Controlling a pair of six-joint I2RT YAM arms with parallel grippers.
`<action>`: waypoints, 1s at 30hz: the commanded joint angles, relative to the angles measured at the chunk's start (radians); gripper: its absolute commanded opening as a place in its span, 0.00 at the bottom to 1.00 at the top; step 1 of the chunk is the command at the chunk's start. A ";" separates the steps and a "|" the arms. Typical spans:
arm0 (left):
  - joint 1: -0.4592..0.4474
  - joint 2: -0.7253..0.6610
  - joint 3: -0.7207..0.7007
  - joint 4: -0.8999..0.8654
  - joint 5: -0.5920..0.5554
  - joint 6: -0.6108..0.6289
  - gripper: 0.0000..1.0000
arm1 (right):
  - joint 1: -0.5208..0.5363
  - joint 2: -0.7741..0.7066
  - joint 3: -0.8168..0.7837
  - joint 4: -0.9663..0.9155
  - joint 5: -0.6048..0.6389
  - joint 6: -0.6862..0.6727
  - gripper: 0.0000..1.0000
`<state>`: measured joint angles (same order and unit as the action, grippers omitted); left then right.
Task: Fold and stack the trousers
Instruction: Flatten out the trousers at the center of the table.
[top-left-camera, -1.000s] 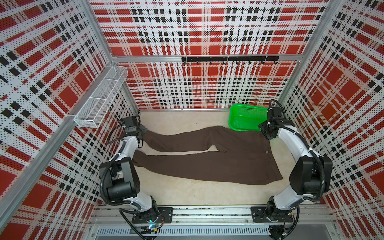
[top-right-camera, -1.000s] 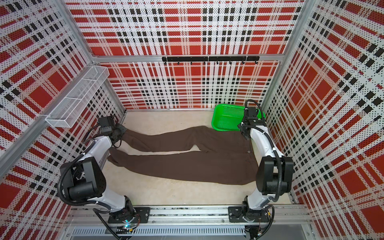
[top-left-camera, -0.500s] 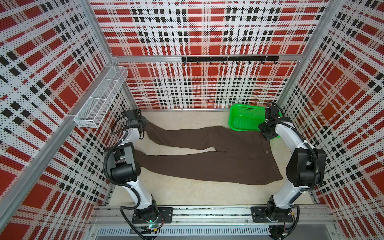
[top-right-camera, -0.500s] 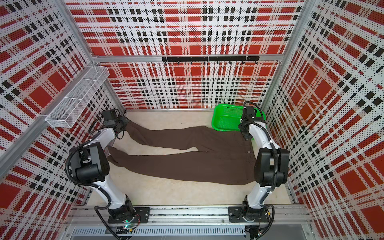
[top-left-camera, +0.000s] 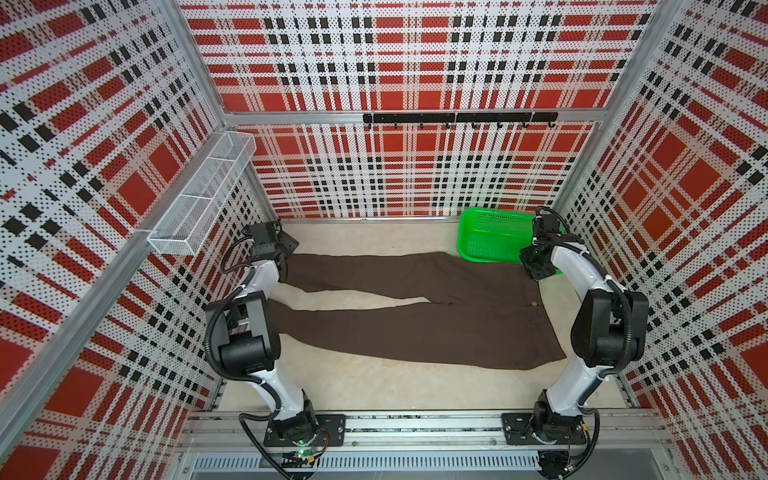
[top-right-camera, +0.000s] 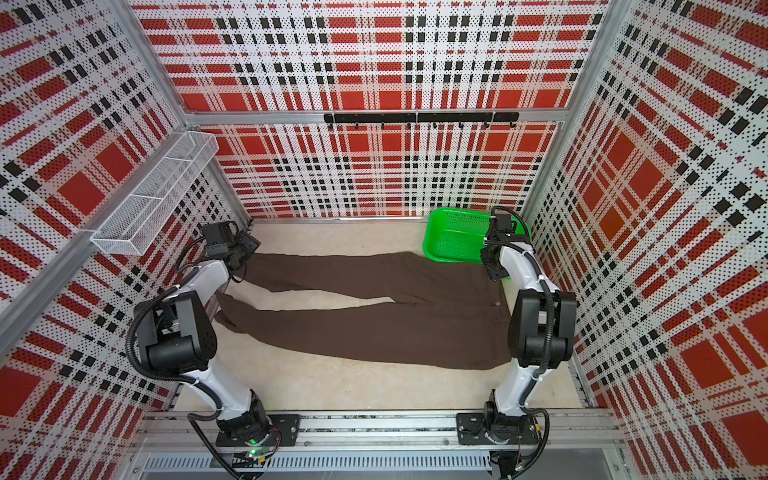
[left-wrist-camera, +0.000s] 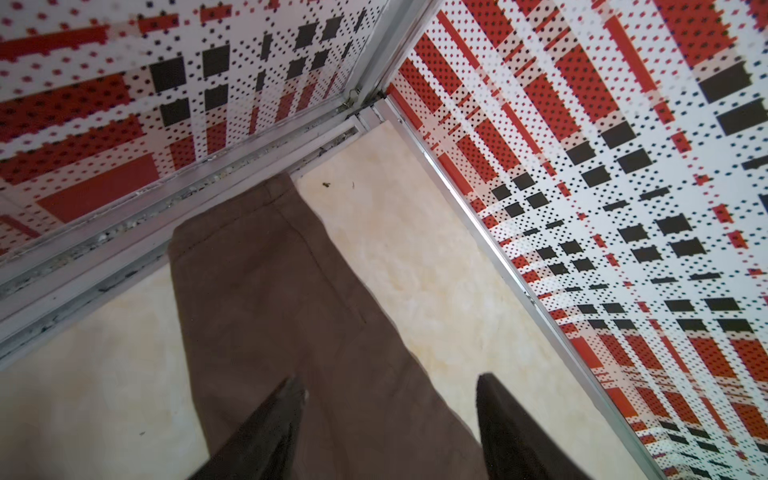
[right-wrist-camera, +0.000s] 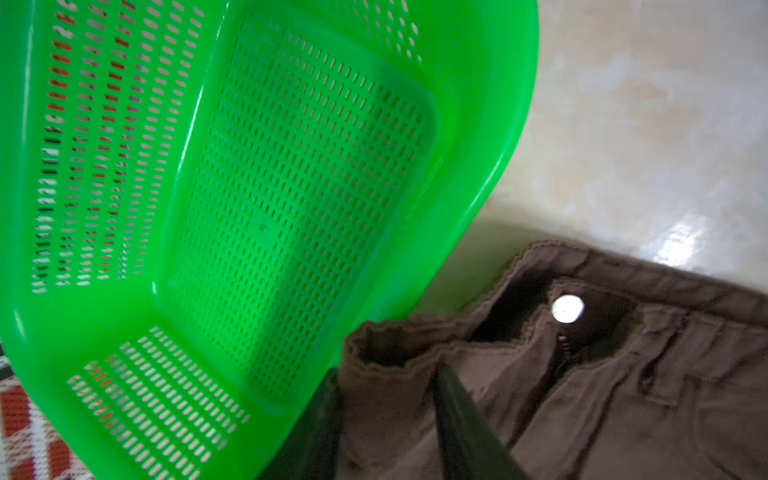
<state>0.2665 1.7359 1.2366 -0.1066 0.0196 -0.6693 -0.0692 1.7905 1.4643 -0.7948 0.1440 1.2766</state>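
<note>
Letting go of the far leg's cuff, the left gripper (left-wrist-camera: 390, 380) now hangs wide open and empty above it. Long dark brown cloth trousers (top-left-camera: 415, 324) lie spread across the pale table (top-left-camera: 374, 386). The right gripper (right-wrist-camera: 386, 372) has narrowed onto their waistband beside a bright green plastic mesh basket (right-wrist-camera: 291, 208), likely starting the fold.

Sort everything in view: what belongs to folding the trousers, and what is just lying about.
Belongs to the job: trousers; left gripper over a leg cuff; right gripper at the waistband.
Lying about: green basket; wire shelf on the side wall; hook rail on the back wall.
</note>
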 joint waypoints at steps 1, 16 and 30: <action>-0.012 -0.098 -0.050 -0.016 0.030 0.010 0.70 | -0.007 -0.004 0.000 0.019 -0.017 0.013 0.23; -0.010 -0.150 -0.108 -0.086 0.040 0.054 0.72 | -0.033 -0.356 -0.221 0.035 0.040 -0.078 0.00; -0.147 0.069 0.038 -0.165 -0.055 0.059 0.72 | -0.238 -0.705 -0.495 -0.056 0.057 -0.270 0.00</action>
<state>0.1284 1.7828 1.2304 -0.2531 -0.0044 -0.6205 -0.2768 1.1324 0.9947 -0.8150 0.1616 1.0637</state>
